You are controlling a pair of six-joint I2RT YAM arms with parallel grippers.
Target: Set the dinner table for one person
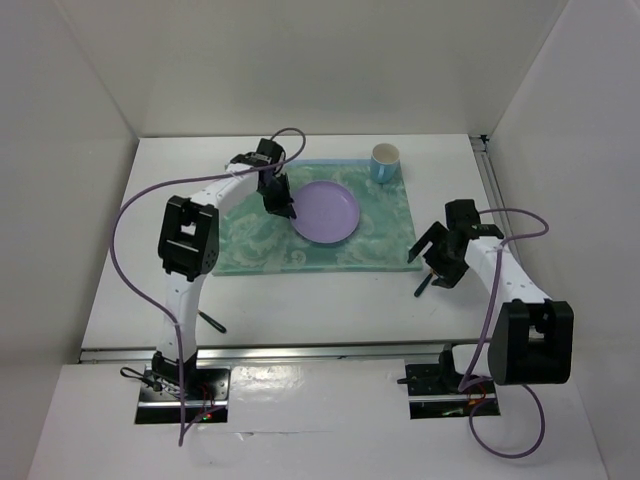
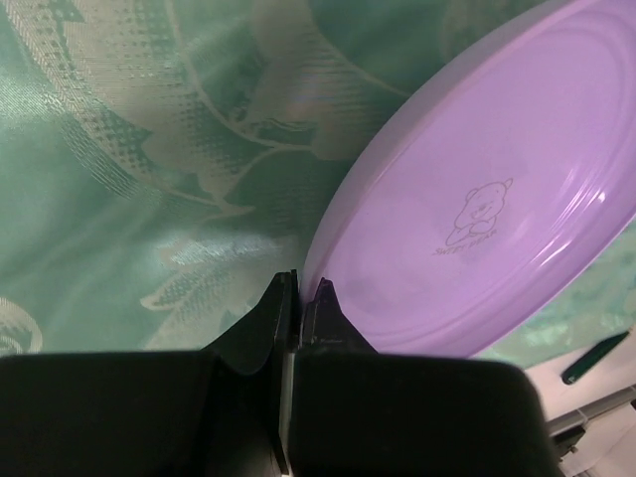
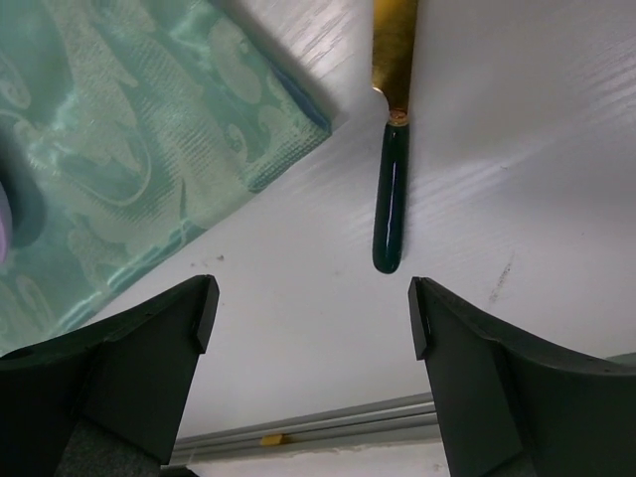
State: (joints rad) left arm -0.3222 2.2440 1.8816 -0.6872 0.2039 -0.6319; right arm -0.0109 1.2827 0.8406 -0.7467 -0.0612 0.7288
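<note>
A purple plate (image 1: pixel 325 212) lies on the green patterned placemat (image 1: pixel 370 240) on the white dinner table (image 1: pixel 300 300). My left gripper (image 1: pixel 281 206) is at the plate's left rim. In the left wrist view its jaws (image 2: pixel 300 288) are shut on the rim of the plate (image 2: pixel 477 199). My right gripper (image 1: pixel 435 262) is open and empty above the table, just off the placemat's near right corner. In the right wrist view a knife (image 3: pixel 390 199) with a gold blade and dark green handle lies on the table ahead of the open gripper (image 3: pixel 313 318), apart from both fingers.
A light blue mug (image 1: pixel 385 162) stands at the placemat's far right corner. A second dark-handled utensil (image 1: pixel 212 322) lies on the table near the left arm. The knife handle (image 1: pixel 422 288) pokes out below the right gripper. A metal rail (image 1: pixel 300 350) runs along the near edge.
</note>
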